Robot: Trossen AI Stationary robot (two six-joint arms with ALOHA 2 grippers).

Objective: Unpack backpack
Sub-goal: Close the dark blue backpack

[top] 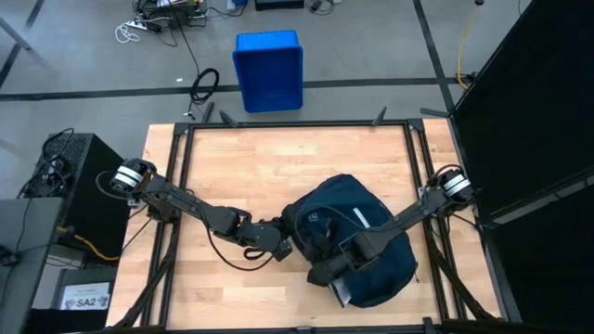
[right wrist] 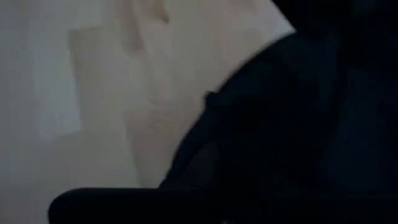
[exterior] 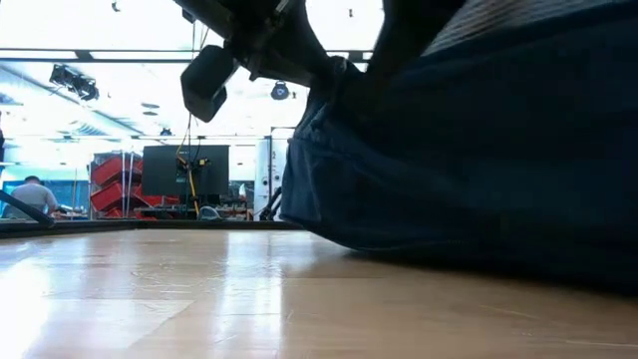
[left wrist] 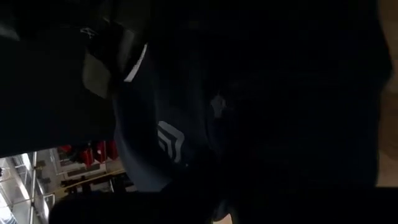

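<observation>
The dark navy backpack (top: 357, 232) lies on the right half of the wooden table, with its small white logo (left wrist: 169, 140) close in the left wrist view. My left gripper (top: 286, 243) reaches in from the table's left and is shut at the backpack's left side. My right gripper (top: 319, 275) comes in from the right over the bag, slanting down, and stands shut at the bag's near left edge. Its wrist view shows dark fabric (right wrist: 292, 124) and bare table. My left gripper holds the backpack's fabric at the bag's left side (top: 297, 234), coming from the table's left and slanting down. The fabric rises from the table up to the fingers (exterior: 324, 95), while the bag's underside rests on the wood. The dark fingers hide the exact place of contact. My right gripper is at the bag's near left edge; whether it touches the fabric I cannot tell.
A bright blue bin (top: 269, 70) stands on the floor beyond the table's far edge. A light grey flat thing (top: 340, 295) shows at the backpack's near edge. Bare wood (top: 251, 167) lies to the left and far side. A person (exterior: 35, 194) sits far off in the room.
</observation>
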